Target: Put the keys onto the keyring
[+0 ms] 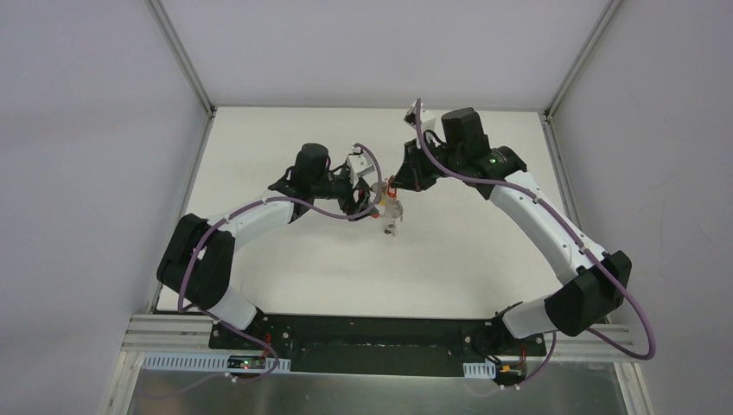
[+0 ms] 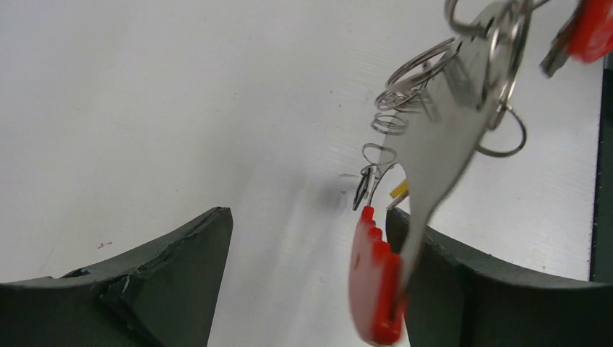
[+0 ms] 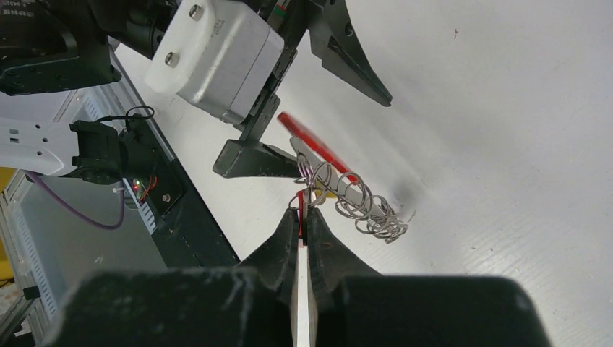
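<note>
White table (image 1: 484,251), both arms meeting mid-surface. Right gripper (image 3: 304,218) is pinched tight on the keyring (image 3: 299,200)'s red edge. Left gripper (image 2: 307,220) gapes wide, a red edge of the keyring beside one finger.

A white counter (image 1: 302,259) stands between pale walls (image 1: 78,173) with aluminium corner posts (image 1: 180,54). Along its near edge run a black rail (image 1: 372,333), white slotted cable ducts (image 1: 181,363) and a grey metal sheet (image 1: 372,393).

Bright, even light, soft faint shadows on the table (image 3: 506,108); nearest keys (image 2: 372,289) blur.
</note>
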Available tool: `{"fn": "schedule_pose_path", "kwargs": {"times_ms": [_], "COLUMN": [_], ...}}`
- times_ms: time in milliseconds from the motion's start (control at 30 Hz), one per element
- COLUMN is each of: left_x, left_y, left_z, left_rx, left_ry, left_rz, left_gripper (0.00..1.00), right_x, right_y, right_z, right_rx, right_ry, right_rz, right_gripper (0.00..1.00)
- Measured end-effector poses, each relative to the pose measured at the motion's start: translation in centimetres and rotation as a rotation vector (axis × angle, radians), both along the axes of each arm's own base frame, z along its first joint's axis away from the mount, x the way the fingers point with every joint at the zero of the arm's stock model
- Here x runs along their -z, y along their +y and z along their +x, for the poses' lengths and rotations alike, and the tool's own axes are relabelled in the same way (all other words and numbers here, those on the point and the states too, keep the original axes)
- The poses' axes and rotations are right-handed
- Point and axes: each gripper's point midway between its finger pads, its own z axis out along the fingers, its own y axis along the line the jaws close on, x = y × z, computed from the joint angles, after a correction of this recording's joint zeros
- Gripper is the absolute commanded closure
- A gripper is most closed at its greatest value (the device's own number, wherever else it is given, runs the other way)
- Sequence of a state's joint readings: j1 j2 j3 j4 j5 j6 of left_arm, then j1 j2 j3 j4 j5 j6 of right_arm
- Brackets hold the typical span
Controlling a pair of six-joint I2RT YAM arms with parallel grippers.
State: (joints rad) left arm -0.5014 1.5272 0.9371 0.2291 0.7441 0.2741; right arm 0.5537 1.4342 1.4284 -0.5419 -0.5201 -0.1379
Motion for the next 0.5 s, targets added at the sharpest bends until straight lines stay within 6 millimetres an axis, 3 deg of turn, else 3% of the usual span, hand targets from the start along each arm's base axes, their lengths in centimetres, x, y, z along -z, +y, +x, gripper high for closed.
{"fn": "schedule_pose_path", "kwargs": {"times_ms": [200, 500], "left_x": [0.1, -1.4], "left_y": [-0.3, -2.0], "left_z": [0.4, 0.4], "left_rx": [0.026, 0.096], "left_ry": [-0.004, 0.016], "left_rz": [-0.025, -0.106], "left_gripper": [0.50, 0.55], "right_x": [-0.3, -0.5], "right_y": [-0.6, -0.8], "right_z": [0.9, 1.1], "right_rx": [0.024, 0.031], "right_ry": [-0.001, 0.011], "right_rz": [0.019, 0.037], "right_gripper": [1.00, 1.00]}}
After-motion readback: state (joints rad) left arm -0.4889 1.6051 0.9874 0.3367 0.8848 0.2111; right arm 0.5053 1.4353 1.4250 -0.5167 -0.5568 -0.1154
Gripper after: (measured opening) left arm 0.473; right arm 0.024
